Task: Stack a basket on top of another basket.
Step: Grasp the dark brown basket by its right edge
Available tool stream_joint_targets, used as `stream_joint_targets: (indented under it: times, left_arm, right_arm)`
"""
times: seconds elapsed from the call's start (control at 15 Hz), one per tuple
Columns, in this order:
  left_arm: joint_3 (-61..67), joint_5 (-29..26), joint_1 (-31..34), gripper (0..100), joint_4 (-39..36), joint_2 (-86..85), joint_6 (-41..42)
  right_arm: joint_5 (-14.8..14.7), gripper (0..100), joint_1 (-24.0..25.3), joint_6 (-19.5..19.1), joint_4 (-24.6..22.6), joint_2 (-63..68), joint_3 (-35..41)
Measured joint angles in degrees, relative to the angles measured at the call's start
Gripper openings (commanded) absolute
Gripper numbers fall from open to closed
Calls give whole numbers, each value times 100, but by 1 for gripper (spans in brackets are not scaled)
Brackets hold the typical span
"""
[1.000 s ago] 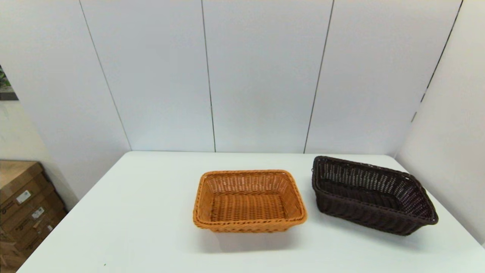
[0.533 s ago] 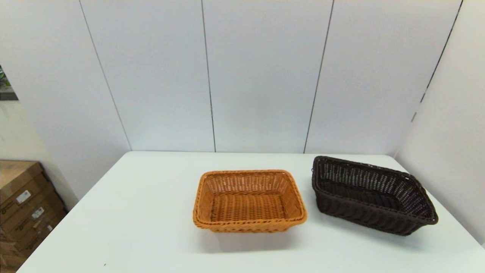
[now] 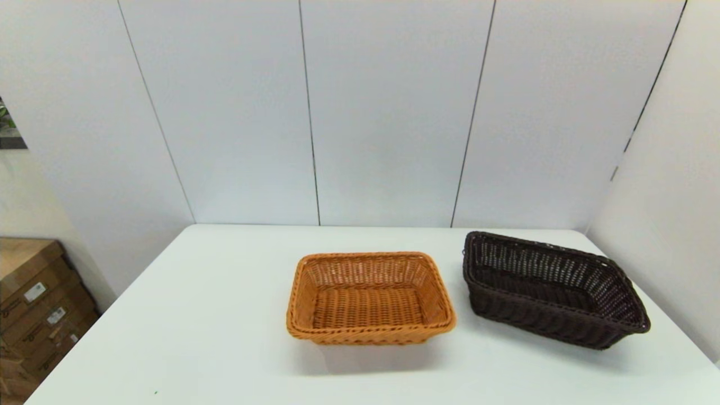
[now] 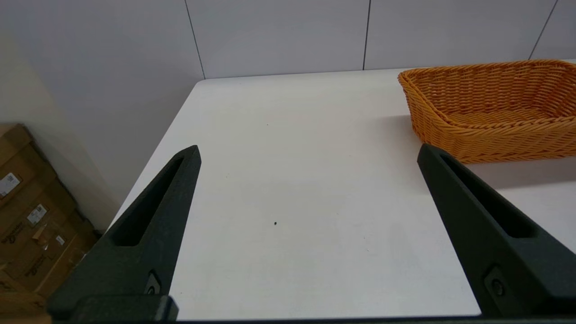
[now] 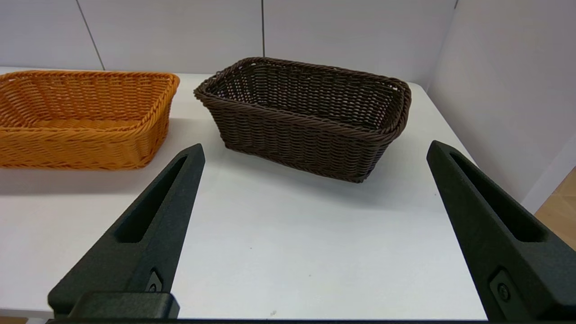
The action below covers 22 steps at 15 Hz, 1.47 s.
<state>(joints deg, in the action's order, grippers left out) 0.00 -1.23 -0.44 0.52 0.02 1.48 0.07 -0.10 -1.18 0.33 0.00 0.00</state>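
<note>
**A:** Where do your pincers stand?

**B:** Your left gripper (image 4: 308, 153) is spread wide with nothing between its fingers, and it touches nothing. It hangs near the table's (image 3: 197, 315) left front edge, well short of the tan basket (image 3: 369, 298). Your right gripper (image 5: 315, 150) is spread just as wide and holds nothing, low over the front right of the table (image 5: 279, 243), with the dark basket (image 5: 306, 114) ahead of it and apart from it. Neither arm shows in your head view.

**A:** And the baskets?

**B:** Both sit upright on the table, mouths up, side by side and not touching. The tan one is near the middle, its long axis running left to right, square to the front edge. The dark basket (image 3: 554, 289) lies to its right and is turned: its long axis runs from the back, near the tan one's far right corner, forward and out towards the table's right edge. Nothing lies in either.

**A:** Any writing you can read?

**B:** None on the baskets. The cardboard boxes (image 3: 34, 315) on the floor to your left carry white labels and some dark print, too small to read.
</note>
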Motion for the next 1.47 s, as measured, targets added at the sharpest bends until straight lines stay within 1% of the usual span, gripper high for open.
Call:
stream_joint_targets:
  times: [0.73, 0.87, 1.0, 1.07, 1.13, 1.2, 1.27, 1.33, 1.47]
  left_arm:
    - [0, 2, 0, 100, 0, 0, 1]
    - [0, 0, 0, 100, 0, 0, 1]
    - [0, 2, 0, 100, 0, 0, 0]
    - [0, 0, 0, 100, 0, 0, 1]
    - [0, 0, 0, 100, -1, 0, 0]
    - [0, 2, 0, 100, 0, 0, 1]
    - [0, 0, 0, 100, 0, 0, 0]
    - [0, 2, 0, 100, 0, 0, 0]
    - [0, 2, 0, 100, 0, 0, 0]
  right_arm:
    - [28, 100, 0, -57, 7, 2, 0]
    - [59, 100, 0, -135, -6, 0, 0]
    - [150, 100, 0, -262, -107, 0, -30]
    - [257, 100, 0, -258, -110, 0, -134]
    - [488, 100, 0, -232, -74, 0, -289]
    - [780, 100, 0, -215, -23, 2, -453]
    - [985, 100, 0, -208, 49, 2, -575]
    - [1119, 100, 0, -204, 146, 0, -700]
    - [1315, 100, 0, -201, 579, 5, -1000]
